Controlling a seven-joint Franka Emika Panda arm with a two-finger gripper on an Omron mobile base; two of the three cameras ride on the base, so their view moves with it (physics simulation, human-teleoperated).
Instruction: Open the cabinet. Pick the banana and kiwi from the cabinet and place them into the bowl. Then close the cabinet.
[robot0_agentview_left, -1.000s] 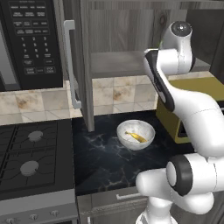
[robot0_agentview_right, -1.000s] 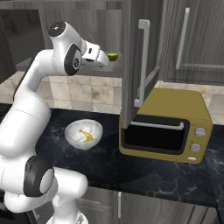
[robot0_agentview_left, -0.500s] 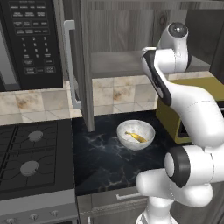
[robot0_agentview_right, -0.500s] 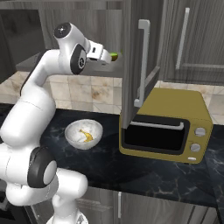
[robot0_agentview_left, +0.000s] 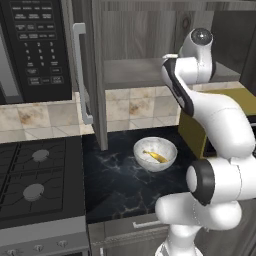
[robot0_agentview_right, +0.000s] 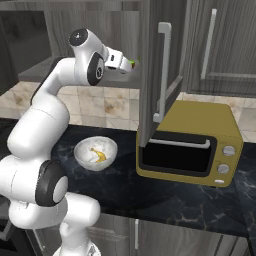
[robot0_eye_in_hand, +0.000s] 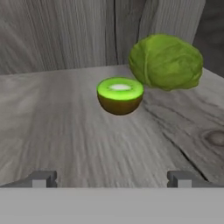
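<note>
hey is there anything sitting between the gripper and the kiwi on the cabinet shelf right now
Nothing visible. In the hand view the open gripper faces the kiwi across bare shelf. The bigger green lumpy vegetable sits behind the kiwi and to its right in that view, close beside it but not in the path.

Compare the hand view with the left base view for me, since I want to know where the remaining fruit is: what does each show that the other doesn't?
Hand view: the kiwi on the cabinet shelf, cut face up, a green lumpy vegetable just behind it, and the open gripper short of it. Left base view: the banana lying in the bowl, the microwave, the stove. Both: the open cabinet's interior.
</note>
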